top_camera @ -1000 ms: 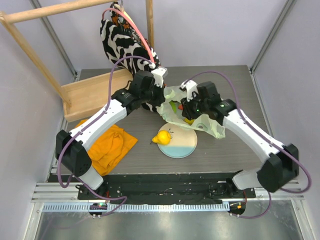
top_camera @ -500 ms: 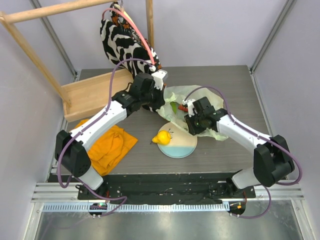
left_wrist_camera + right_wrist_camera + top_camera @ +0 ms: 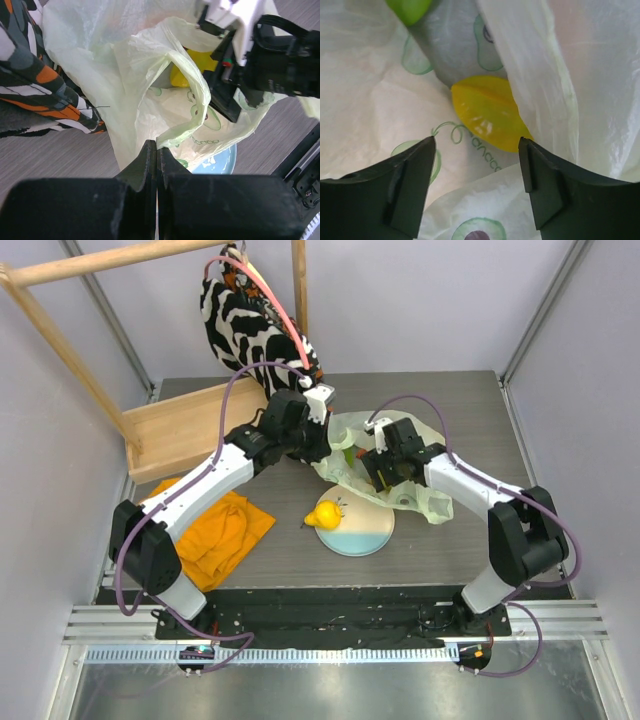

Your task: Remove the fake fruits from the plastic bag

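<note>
While left tool (image 3: pixel 156 150) pinches plastic bag (image 3: pixel 120 80), yellow fruit (image 3: pixel 487 112) lies before spread, empty right tool (image 3: pixel 476 146).

Pale-green, crinkly, translucent plastic bag (image 3: pixel 428 502) is lying slumped, its mouth gaping open. A glossy yellow oval fruit (image 3: pixel 487 112) is resting inside on the bag's floor, with a green fruit (image 3: pixel 409 7) showing just beyond it. The yellow pear (image 3: pixel 323 515) is sitting outside, at the plate (image 3: pixel 365 535) rim.
</note>
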You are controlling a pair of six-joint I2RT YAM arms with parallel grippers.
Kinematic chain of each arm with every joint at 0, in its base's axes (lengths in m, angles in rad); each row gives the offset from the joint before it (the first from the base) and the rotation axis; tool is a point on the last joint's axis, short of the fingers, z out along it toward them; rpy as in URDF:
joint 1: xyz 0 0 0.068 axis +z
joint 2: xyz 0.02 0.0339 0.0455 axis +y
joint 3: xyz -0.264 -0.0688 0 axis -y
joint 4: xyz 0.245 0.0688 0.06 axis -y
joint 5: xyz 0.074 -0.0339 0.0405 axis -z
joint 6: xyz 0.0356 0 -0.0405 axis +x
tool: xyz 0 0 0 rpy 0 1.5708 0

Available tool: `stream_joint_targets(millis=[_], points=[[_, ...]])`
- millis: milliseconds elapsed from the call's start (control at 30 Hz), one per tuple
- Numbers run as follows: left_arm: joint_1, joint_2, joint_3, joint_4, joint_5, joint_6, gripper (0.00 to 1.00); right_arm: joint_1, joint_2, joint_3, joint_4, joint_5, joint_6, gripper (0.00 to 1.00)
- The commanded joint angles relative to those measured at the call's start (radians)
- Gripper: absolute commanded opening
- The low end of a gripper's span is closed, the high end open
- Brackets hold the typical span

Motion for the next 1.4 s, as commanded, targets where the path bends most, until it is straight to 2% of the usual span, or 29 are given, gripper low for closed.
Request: stream_joint_targets(millis=[0,133,433,533,567,600,667,700,767,800,933,1033,1133,1200,1267,1300,1367], points=[[0.005,-0.047,-0.003,0.059,0.033,-0.019,0.0,-0.009,0.052,0.076,0.077,0.075,-0.04,0.79],[0.005,-0.052,-0.012,0.061,0.036,-0.019,0.0,-0.01,0.103,0.102,0.089,0.09,-0.083,0.85],[0.005,-0.049,-0.015,0.068,0.042,-0.019,0.0,-0.033,0.177,0.07,0.103,0.079,-0.224,0.88],[0.005,-0.044,-0.008,0.068,0.048,-0.023,0.0,-0.041,0.183,0.024,0.165,0.107,-0.272,0.88],[0.005,-0.042,-0.005,0.07,0.047,-0.023,0.0,-0.048,0.182,0.022,0.167,0.113,-0.268,0.85],[0.004,-0.041,0.0,0.07,0.048,-0.022,0.0,-0.056,0.183,0.042,0.163,0.092,-0.255,0.76],[0.005,-0.041,0.002,0.068,0.048,-0.022,0.0,-0.073,0.182,0.071,0.144,0.076,-0.22,0.62],[0.005,-0.039,0.002,0.068,0.047,-0.023,0.0,-0.075,0.178,0.091,0.141,0.078,-0.216,0.52],[0.005,-0.035,0.003,0.068,0.048,-0.022,0.0,-0.073,0.172,0.114,0.132,0.076,-0.222,0.44],[0.005,-0.032,0.005,0.07,0.048,-0.023,0.0,-0.075,0.168,0.119,0.124,0.067,-0.228,0.35],[0.004,-0.016,0.017,0.073,0.051,-0.022,0.0,-0.076,0.114,0.137,0.098,0.043,-0.239,0.12],[0.005,-0.007,0.029,0.073,0.047,-0.017,0.0,-0.078,0.062,0.16,0.057,0.001,-0.206,0.04],[0.005,-0.001,0.038,0.067,0.045,-0.017,0.0,-0.078,-0.022,0.169,0.015,-0.016,-0.182,0.01],[0.005,0.001,0.038,0.067,0.051,-0.02,0.0,-0.076,-0.071,0.143,-0.009,-0.075,-0.189,0.01],[0.005,0.004,0.035,0.07,0.056,-0.025,0.0,-0.075,-0.088,0.087,-0.028,-0.103,-0.209,0.06],[0.005,0.002,0.032,0.071,0.057,-0.025,0.0,-0.076,-0.108,0.058,-0.014,-0.094,-0.212,0.1],[0.005,0.004,0.029,0.073,0.059,-0.026,0.0,-0.075,-0.125,-0.024,0.0,-0.083,-0.223,0.13]])
